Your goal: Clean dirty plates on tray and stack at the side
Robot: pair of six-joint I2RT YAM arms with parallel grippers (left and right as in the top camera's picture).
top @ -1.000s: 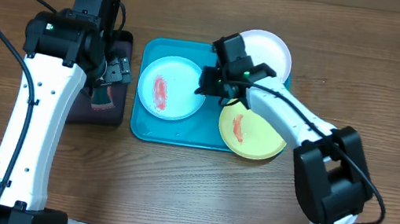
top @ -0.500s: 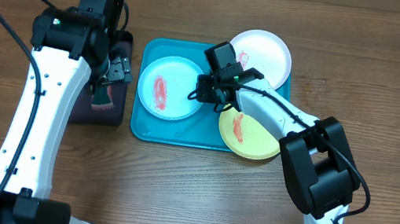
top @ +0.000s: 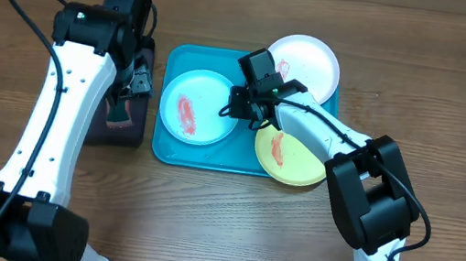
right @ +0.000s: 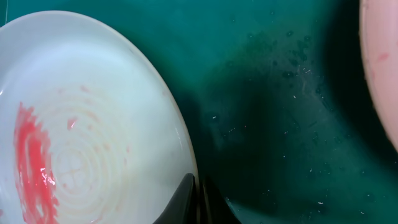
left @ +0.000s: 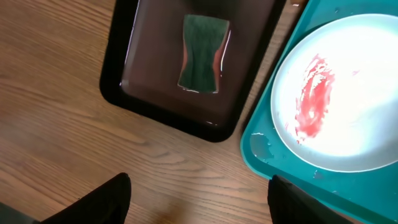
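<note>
The light blue plate lies on the left of the turquoise tray, smeared red; it also shows in the left wrist view and the right wrist view. My right gripper is shut on its right rim. The white plate rests on the tray's far right corner with a small red mark. The yellow-green plate, smeared red-orange, overlaps the tray's near right edge. My left gripper is open and empty above the table, beside the tray.
A narrow black tray lies left of the turquoise tray and holds a green sponge in shallow liquid. Bare wooden table surrounds both trays. My right arm crosses over the yellow-green plate.
My right gripper moved down and closed onto the light blue plate's rim, then stayed. My left arm shifted slightly to the right over the black tray.
</note>
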